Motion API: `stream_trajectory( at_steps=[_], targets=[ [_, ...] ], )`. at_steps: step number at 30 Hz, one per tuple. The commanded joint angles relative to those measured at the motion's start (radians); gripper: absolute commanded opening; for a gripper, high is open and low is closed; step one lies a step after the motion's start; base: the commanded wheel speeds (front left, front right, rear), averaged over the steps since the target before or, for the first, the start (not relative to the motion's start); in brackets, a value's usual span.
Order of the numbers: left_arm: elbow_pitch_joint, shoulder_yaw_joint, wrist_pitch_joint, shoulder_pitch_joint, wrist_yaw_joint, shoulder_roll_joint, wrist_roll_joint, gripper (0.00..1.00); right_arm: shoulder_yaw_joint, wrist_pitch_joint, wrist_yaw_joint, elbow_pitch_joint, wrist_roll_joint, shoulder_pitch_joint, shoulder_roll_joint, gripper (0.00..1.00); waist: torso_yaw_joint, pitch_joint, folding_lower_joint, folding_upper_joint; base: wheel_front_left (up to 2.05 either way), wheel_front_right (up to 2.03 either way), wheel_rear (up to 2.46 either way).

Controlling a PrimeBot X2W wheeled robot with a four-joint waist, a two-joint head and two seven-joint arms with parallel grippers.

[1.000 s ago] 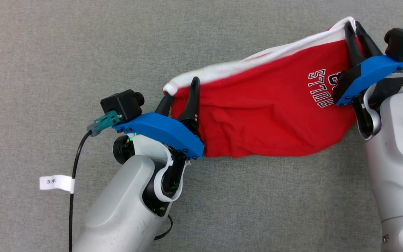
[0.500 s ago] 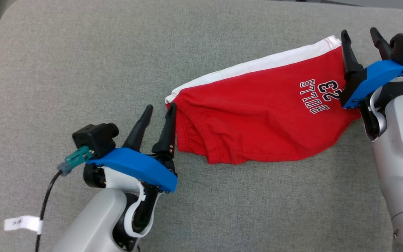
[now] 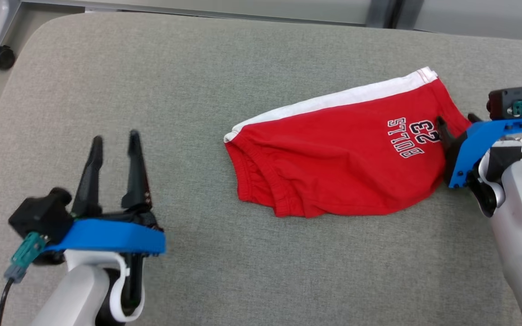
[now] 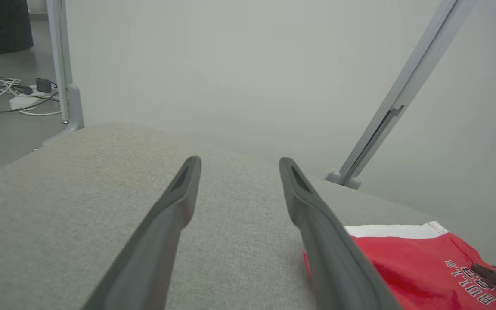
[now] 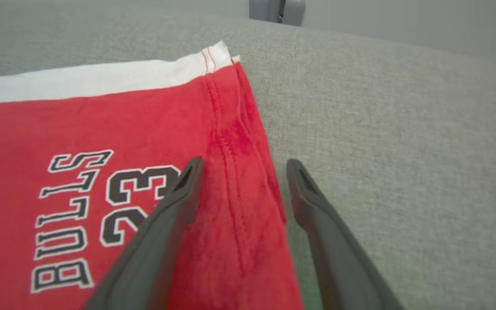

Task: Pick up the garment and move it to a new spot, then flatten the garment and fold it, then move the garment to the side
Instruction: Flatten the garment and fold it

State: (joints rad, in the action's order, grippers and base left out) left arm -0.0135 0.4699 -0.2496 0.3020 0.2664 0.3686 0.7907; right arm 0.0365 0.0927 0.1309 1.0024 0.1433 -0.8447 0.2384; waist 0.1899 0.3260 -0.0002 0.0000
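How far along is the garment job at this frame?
Done, apparently: the red shorts lie fairly flat on the table, seemingly doubled leg over leg. In hand: nothing; the left gripper stands open apart from them, the right gripper open astride their hem. Left: any further fold, then moving them aside.

Red garment [image 3: 333,167] reads "BULLS 23".

Both end effectors [image 3: 116,136] [image 5: 244,161] agape, empty.
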Motion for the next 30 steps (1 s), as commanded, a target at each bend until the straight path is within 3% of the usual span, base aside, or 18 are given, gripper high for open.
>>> stream_trajectory(
  at_steps=[1, 6, 7, 8, 9, 10, 11, 19, 30],
  targets=[
    [0.004, -0.019, -0.009, -0.031, 0.011, 0.003, -0.009, 1.0, 0.008, 0.018, 0.0, 0.006, 0.011, 0.019, 0.007, 1.0, 0.008, 0.004, 0.0002, 0.0, 0.0, 0.0, 0.0],
    [0.011, -0.092, -0.016, -0.1, 0.024, -0.005, -0.026, 1.0, 0.041, 0.085, 0.0, 0.011, 0.049, 0.047, 0.008, 1.0, 0.025, 0.012, 0.0002, 0.0, 0.0, 0.0, 0.0],
    [0.011, -0.108, -0.016, -0.11, 0.023, -0.007, -0.032, 1.0, 0.049, 0.091, 0.0, 0.008, 0.056, 0.054, 0.005, 0.76, 0.027, 0.013, 0.0002, 0.0, 0.0, 0.0, 0.0],
    [0.005, -0.125, -0.017, -0.117, 0.023, -0.013, -0.044, 1.0, 0.053, 0.092, 0.0, 0.004, 0.06, 0.059, 0.005, 0.45, 0.029, 0.013, 0.0002, 0.0, 0.0, 0.0, 0.0],
    [0.003, -0.139, -0.017, -0.126, 0.017, -0.016, -0.054, 1.0, 0.059, 0.092, 0.001, 0.0, 0.062, 0.064, 0.006, 0.3, 0.03, 0.012, 0.0002, 0.0, 0.0, 0.0, 0.0],
    [-0.001, -0.15, -0.016, -0.135, 0.014, -0.024, -0.066, 1.0, 0.064, 0.082, 0.001, -0.008, 0.065, 0.065, 0.008, 0.08, 0.03, 0.012, 0.0002, 0.0, 0.0, 0.0, 0.0],
    [-0.003, -0.16, -0.016, -0.141, 0.008, -0.03, -0.077, 1.0, 0.062, 0.07, 0.001, -0.015, 0.068, 0.067, 0.011, 0.0, 0.028, 0.01, 0.0002, 0.0, 0.0, 0.0, 0.0],
    [0.016, -0.18, -0.017, -0.168, -0.03, -0.07, -0.161, 1.0, 0.021, -0.059, 0.0, -0.078, 0.099, 0.104, -0.013, 0.0, -0.032, -0.043, 0.0002, 0.0, 0.0, 0.0, 0.0],
    [0.078, -0.153, -0.017, -0.203, -0.092, -0.124, -0.243, 1.0, -0.094, -0.187, 0.0, -0.278, 0.152, 0.386, -0.067, 0.0, -0.121, -0.097, 0.0002, 0.0, 0.0, 0.0, 0.0]
  ],
)
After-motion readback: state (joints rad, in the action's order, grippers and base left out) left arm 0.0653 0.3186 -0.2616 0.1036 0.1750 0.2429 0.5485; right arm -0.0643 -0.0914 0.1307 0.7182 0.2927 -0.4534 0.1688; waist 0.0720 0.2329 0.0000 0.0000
